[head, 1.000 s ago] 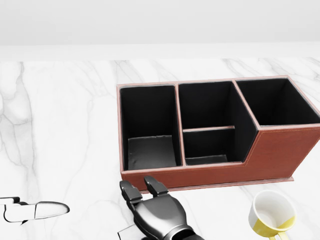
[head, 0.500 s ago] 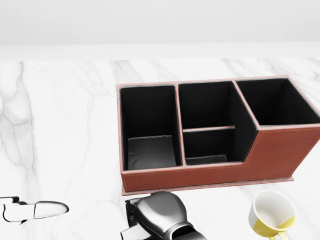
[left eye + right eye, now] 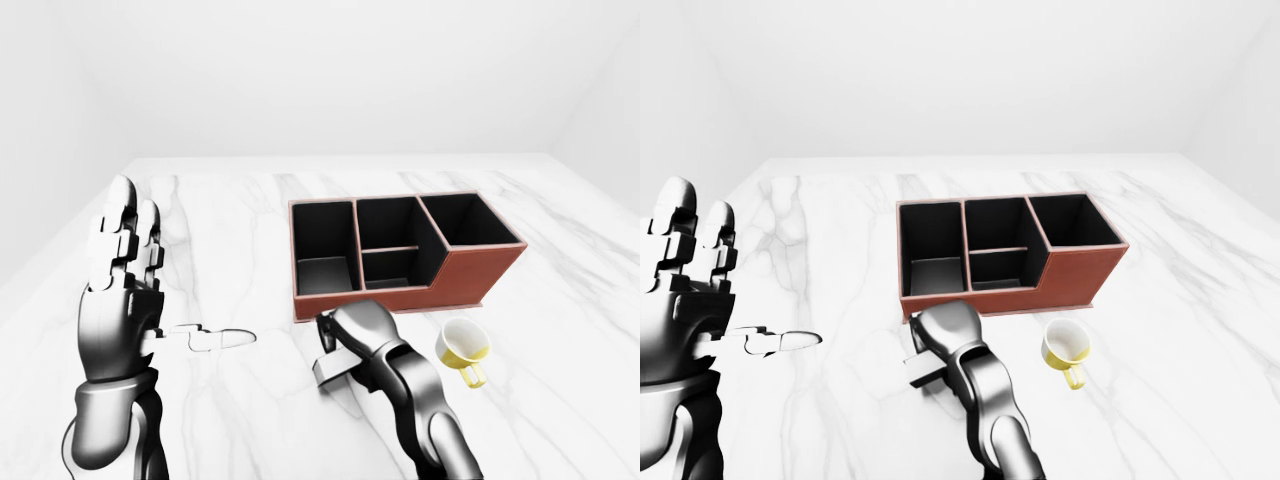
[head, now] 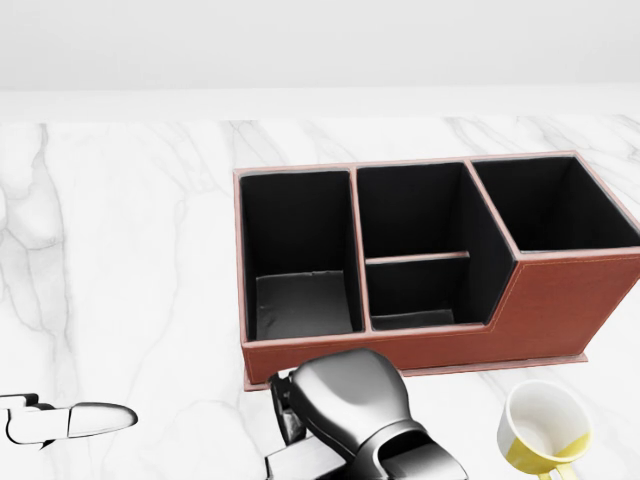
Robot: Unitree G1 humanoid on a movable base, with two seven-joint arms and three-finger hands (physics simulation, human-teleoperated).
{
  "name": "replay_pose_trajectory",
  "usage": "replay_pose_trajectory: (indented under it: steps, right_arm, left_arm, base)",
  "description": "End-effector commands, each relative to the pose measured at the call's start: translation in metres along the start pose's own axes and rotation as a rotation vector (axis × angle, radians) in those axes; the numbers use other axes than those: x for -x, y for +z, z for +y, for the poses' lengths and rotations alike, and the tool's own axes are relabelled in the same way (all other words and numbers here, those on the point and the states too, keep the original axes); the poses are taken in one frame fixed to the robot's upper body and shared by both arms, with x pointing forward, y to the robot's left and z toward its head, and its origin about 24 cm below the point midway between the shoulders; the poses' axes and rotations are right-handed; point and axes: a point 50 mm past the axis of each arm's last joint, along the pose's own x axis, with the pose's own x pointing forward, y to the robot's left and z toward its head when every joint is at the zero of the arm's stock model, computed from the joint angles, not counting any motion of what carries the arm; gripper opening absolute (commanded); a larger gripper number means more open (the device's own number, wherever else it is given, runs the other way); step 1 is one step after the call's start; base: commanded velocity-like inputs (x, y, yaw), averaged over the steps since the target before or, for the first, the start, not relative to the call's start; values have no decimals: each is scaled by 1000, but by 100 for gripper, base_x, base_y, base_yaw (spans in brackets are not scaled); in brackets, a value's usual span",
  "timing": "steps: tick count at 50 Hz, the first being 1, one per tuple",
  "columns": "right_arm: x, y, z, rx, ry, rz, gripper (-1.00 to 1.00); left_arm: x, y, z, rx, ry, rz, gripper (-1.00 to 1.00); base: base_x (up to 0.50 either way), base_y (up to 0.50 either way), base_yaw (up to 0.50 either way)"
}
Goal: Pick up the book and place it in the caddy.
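The brown caddy (image 4: 560, 310) with black compartments stands on the white marble table, right of centre in the head view. The book (image 3: 335, 370) is a thin grey slab just below the caddy's left end. It is mostly hidden under my right hand (image 3: 330, 338). That hand's fingers are curled shut round the book's edge, close to the caddy's near wall. The book's end sticks out to the left in the right-eye view (image 3: 923, 376). My left hand (image 3: 125, 250) is open and raised at the far left, away from both.
A yellow and white mug (image 4: 545, 425) stands on the table (image 4: 130, 250) just below the caddy's right end, right of my right forearm. The table's far edge meets a plain white wall at the top of the views.
My right hand's fingers, stretched out a second ago, have curled shut. The hand has risen and moved toward the caddy. The left hand has not moved.
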Motion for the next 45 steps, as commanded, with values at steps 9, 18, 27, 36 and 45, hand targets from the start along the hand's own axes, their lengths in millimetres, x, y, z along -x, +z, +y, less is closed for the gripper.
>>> replay_pose_trajectory:
  steps: [9,18,27,36,45]
  right_arm:
    - [45,10,-74,16,-337,-30,-100]
    - [52,8,-92,7,-430,-31,-100]
    - [50,3,-107,2,-485,-28,-100]
    - [53,1,-125,21,-560,-28,-100]
    - [53,-1,-138,39,-606,-28,-100]
  left_arm:
    - [0,0,0,-1,1,-1,100]
    - [0,1,0,-2,0,-5,100]
    - [0,0,0,-2,0,1,100]
    - [0,-1,-1,0,-1,3,100]
    - [-1,-2,-1,1,-2,5,100]
  base:
    - [0,0,0]
    - [0,0,0]
    - [0,0,0]
    - [0,0,0]
    - [0,0,0]
